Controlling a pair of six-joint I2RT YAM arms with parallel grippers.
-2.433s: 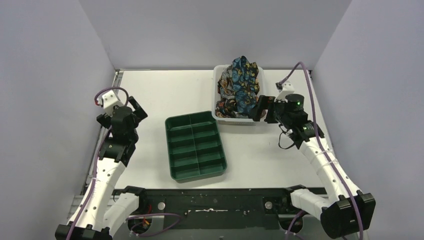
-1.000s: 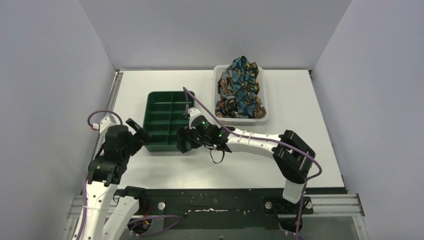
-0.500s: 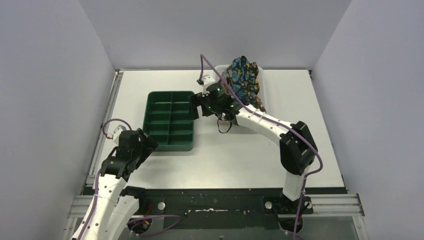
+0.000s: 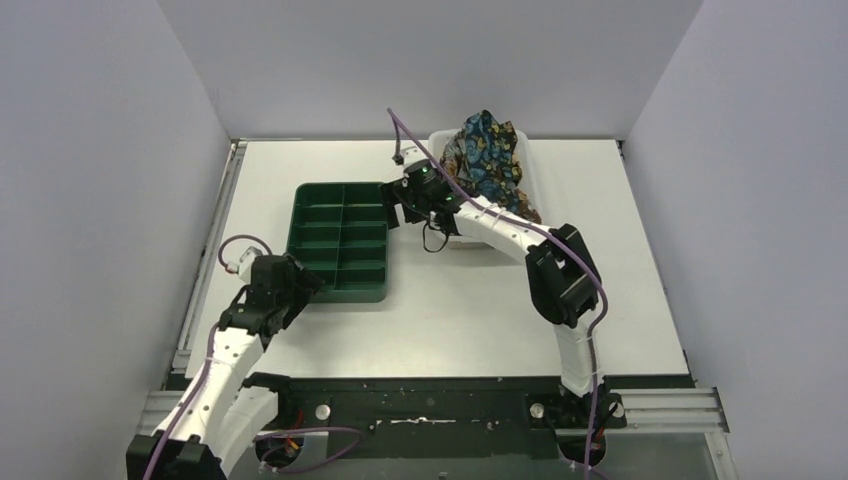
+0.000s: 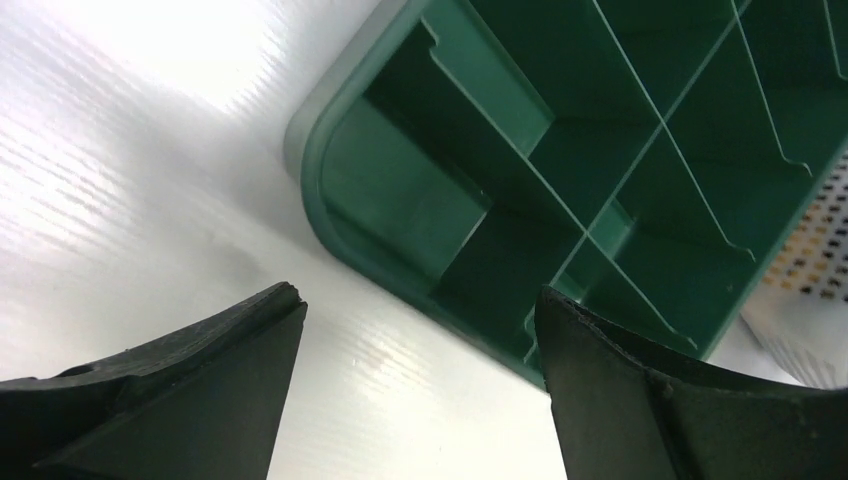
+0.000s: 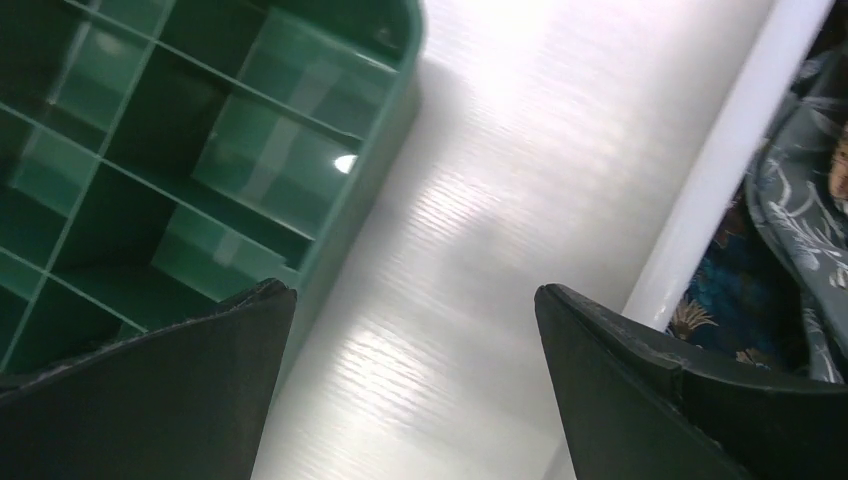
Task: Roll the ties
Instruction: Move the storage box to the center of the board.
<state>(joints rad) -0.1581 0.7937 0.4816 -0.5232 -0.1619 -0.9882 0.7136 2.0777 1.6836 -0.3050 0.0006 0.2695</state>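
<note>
Ties (image 4: 487, 160) sit heaped in the white mesh basket (image 4: 436, 137) at the far side of the table (image 4: 480, 300) in my overhead view, none drawn out or laid flat. The green tray (image 4: 294, 225) lies left of the basket with its compartments bare. My right gripper (image 4: 397, 210) hangs over the gap between tray and basket. The left gripper (image 4: 303, 285) is low by the tray's near left corner.

On the left wrist camera, the left gripper (image 5: 420, 400) has its jaws spread with nothing between them. Only bare table (image 5: 150, 150) and the tray's rounded corner (image 5: 330, 150) lie ahead, with a sliver of basket mesh (image 5: 812, 265) at the right edge.

On the right wrist camera, the right gripper (image 6: 410, 390) is also spread wide and holding nothing. The tray wall (image 6: 395, 100) runs past its left finger, and the basket's white rim (image 6: 720, 170) passes its right. Patterned tie fabric (image 6: 790, 200) shows just beyond that rim.

I judge the work barely begun — the step in hand is arranging the tray and basket on the table. The next move calls for shifting the basket to the right with the right gripper, away from the tray, with the ties still in it. The open table in front is where I'd spread a tie for rolling — the tangle may drag neighbours along.
</note>
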